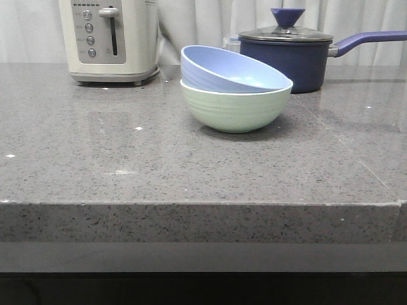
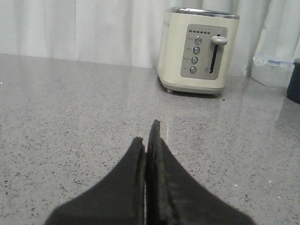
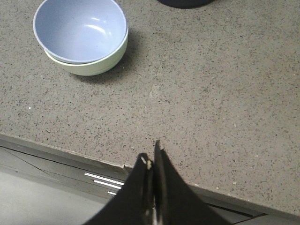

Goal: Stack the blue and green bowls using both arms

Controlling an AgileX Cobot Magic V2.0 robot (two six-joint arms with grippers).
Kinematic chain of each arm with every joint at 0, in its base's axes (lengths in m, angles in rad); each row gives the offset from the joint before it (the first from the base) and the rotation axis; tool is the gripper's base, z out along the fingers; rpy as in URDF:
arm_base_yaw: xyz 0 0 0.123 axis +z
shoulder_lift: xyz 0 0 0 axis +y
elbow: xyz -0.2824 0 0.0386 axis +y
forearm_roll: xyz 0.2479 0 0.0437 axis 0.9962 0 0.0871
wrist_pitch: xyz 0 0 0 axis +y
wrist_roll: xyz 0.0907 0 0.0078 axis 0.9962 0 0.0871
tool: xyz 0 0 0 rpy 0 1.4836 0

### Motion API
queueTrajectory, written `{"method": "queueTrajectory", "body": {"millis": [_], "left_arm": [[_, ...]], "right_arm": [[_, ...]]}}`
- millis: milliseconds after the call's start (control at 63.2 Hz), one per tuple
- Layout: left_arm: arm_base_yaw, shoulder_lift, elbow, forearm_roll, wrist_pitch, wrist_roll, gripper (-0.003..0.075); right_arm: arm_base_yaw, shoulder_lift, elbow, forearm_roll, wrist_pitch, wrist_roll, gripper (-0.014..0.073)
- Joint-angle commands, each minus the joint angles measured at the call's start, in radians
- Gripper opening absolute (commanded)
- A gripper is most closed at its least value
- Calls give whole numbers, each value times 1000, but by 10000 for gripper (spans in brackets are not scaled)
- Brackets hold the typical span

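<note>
On a grey speckled stone counter (image 1: 95,171), we see the blue bowl (image 1: 229,71) already sitting inside the green bowl (image 1: 234,109). The blue one rests tilted, its rim higher on the left and dipping toward the right, so it has not settled level in the green bowl beneath it. The pair stands toward the back middle of the counter, just in front of a dark blue lidded saucepan (image 1: 289,58) and to the right of a cream toaster (image 1: 109,39).

Neither arm appears in the front view. Our left gripper (image 2: 146,136) has its two dark fingers pressed together with nothing between them, low over bare counter and facing the toaster. Our right gripper (image 3: 151,157) is likewise pinched closed and empty, hanging above the counter's front edge, well apart from the bowls.

We judge the stacking essentially done: both arms sit back from the bowls, probably to leave them undisturbed. The tilt suggests the blue bowl could shift if nudged.
</note>
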Motion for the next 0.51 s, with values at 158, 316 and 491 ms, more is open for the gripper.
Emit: {"method": "queueTrajectory", "body": {"millis": [158,316,491], "left_arm": [[1,-20,4,21,-110,-1,-19],[1,-20,4,21,-110,-1,-20],[1,-20,4,21,-101,-1,-20]], "right_arm": [[-3,5,-24,-11,-58,-3,-54],[-3,5,-24,-11,-58,-3,-54],[-3,5,-24,-11,-58,-3,-54]]}}
